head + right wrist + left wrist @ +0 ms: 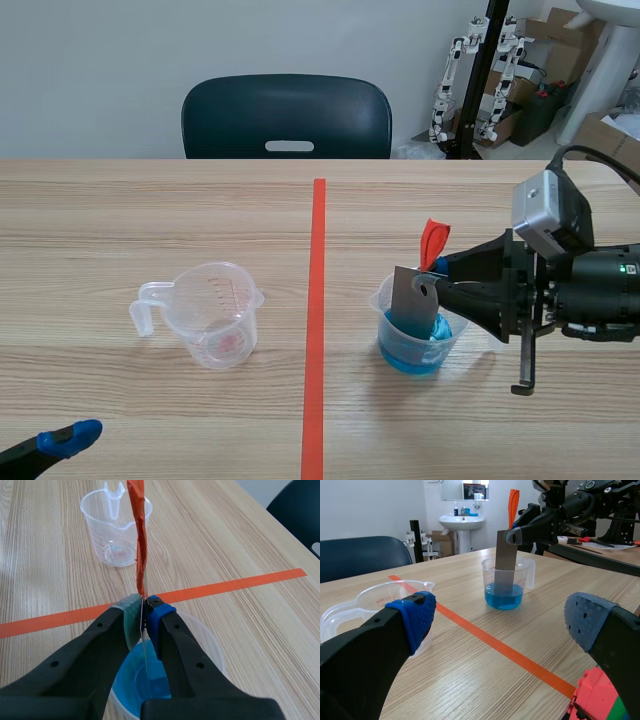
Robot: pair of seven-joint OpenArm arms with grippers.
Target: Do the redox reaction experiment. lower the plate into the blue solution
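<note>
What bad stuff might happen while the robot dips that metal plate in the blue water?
1. The right gripper pinches only the thin top edge of the metal plate. The plate might slip out, drop and splash the blue solution.
2. The plate stands tall inside the plastic measuring cup, which looks light. A sideways push from the arm could lever the cup over and spill it.

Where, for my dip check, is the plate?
Scene view: right of the tape line, the plate stands in the blue-solution cup, held by the right gripper.
</note>
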